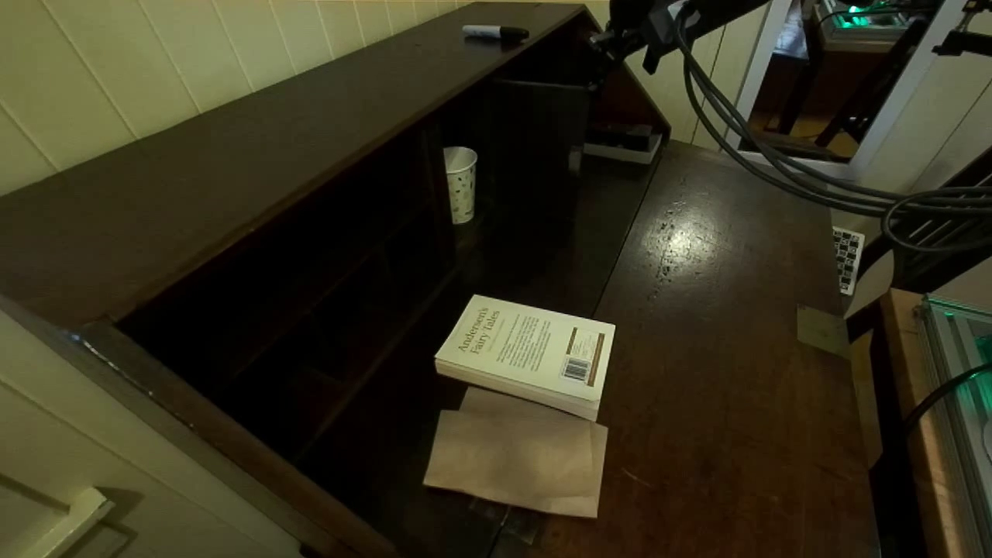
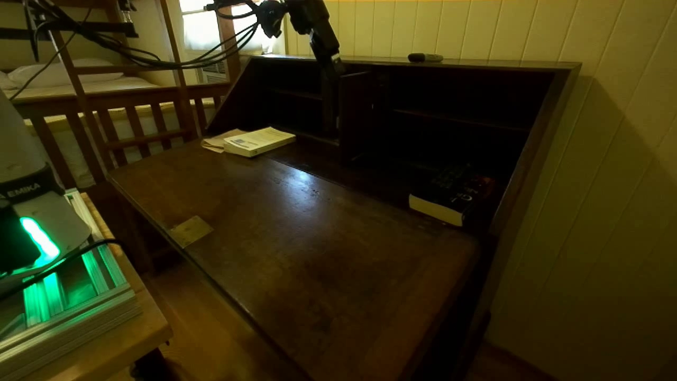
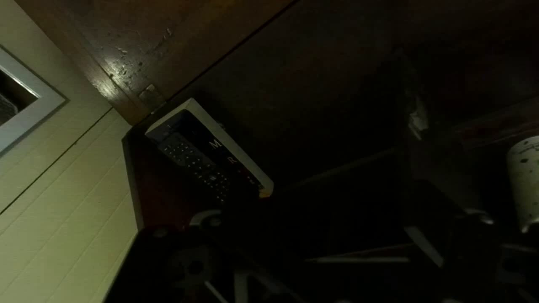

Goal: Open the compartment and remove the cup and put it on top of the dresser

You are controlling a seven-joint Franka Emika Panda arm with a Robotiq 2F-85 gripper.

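The pale paperback (image 1: 531,349) on the worn wooden counter (image 1: 721,372) is titled "Andersen's Fairy Tales" and bears a barcode, while M and R can be read on a black book (image 3: 208,151) (the robot's base (image 2: 58,211) says "EMIKA"). The dark dresser (image 1: 271,139) has its compartment (image 1: 531,147) open, the flat wooden door (image 2: 353,116) standing out, with the cup (image 1: 463,190), white, speckled and tapered, upright inside. In the wrist view the claw (image 3: 332,206) has its fingers spread well apart, though the dark hides whether either one touches the door.
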